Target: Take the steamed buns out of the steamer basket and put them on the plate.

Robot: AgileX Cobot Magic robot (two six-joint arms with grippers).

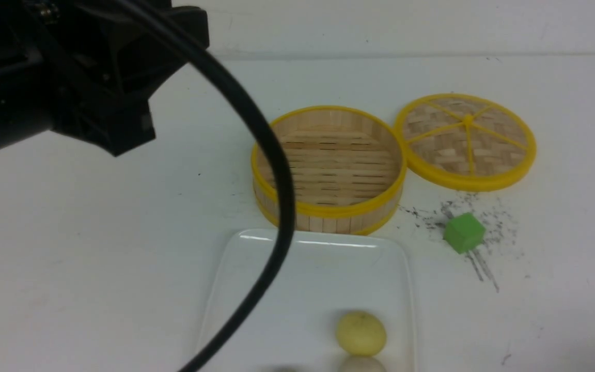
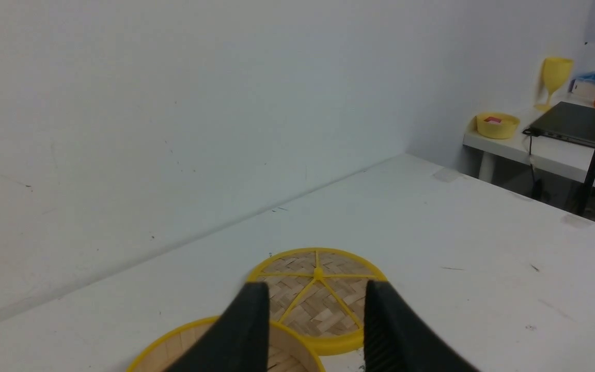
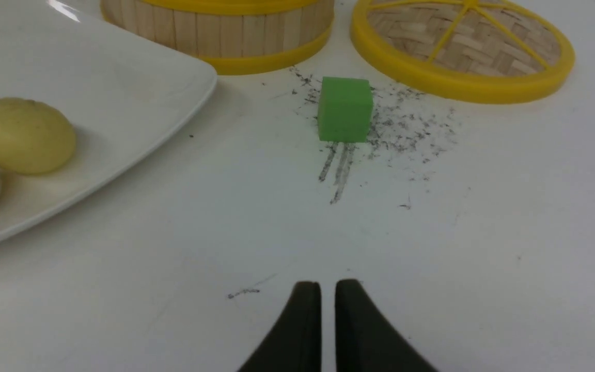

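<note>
The round bamboo-slat steamer basket [image 1: 328, 219] is sitting empty; the pale steamed buns [image 1: 361, 333] are lying on the glossy white rectangular plate [image 1: 308, 253]. The left gripper [image 2: 316, 297] is spread, the right gripper [image 3: 327, 289] nearly pressed together, both empty; probably only retreating clear of the plate is remaining

White table [image 1: 70, 258]: steamer basket [image 1: 328, 221], woven lid [image 1: 465, 142], plate [image 1: 318, 279], green cube [image 1: 464, 233], black scuffs [image 1: 483, 268].

**Where things lie on our table**

We see the steamer basket [image 1: 328, 211] at the middle of the table [image 1: 96, 248]. The plate [image 1: 318, 268] lies just in front of it, nearer us. On the plate's right part, a steamed bun [image 1: 360, 333] sits just behind a second bun [image 1: 362, 365]. The woven disc [image 1: 465, 140] lies just right of the basket. The cube [image 1: 464, 232] sits in front of the disc, right of the plate.
</note>
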